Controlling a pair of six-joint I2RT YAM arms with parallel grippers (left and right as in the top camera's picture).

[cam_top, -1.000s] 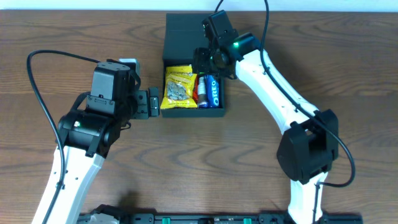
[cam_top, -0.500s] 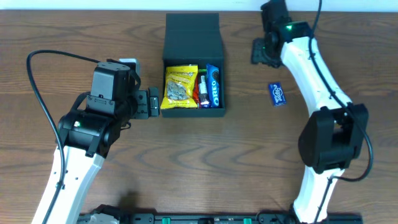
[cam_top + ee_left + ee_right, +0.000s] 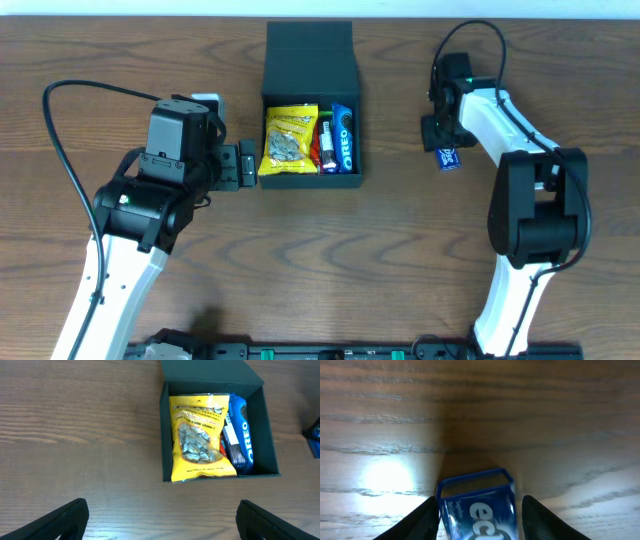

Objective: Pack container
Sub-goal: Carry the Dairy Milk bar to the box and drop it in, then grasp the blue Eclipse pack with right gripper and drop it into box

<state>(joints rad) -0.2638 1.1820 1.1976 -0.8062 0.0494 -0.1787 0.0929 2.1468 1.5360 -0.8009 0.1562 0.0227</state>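
- Now, the right gripper [image 3: 479, 506] is low over the table [image 3: 400, 260], its jaws spread to either side of a blue packet [image 3: 476, 491]; one finger [image 3: 427, 517] sits just beside the packet's edge, perhaps touching it, while a gap shows on the other side, so nothing is pinched yet.
- The blue packet lies flat and looks glossy: a small, box-like printed pack with straight edges, probably light, fairly firm and a little slippery. A grip across its narrow middle should hold better than one at one end.
- The left gripper [image 3: 161, 510] hovers with jaws spread wide and empty, just beside the container's left wall.
- The container [image 3: 310, 183] sits at the far middle of the table, well apart from the blue packet, its lid [image 3: 310, 48] folded back flat behind it.
- It reads as stiff, matte, dark board with square corners: likely light, not fragile, and rough enough not to slide. The thin upright walls or the lid's free edge are the places to take hold.
- Inside, a crinkly yellow bag [image 3: 288, 140] fills the left half and an Oreo pack [image 3: 343, 140] stands on edge at the right; little room is left.
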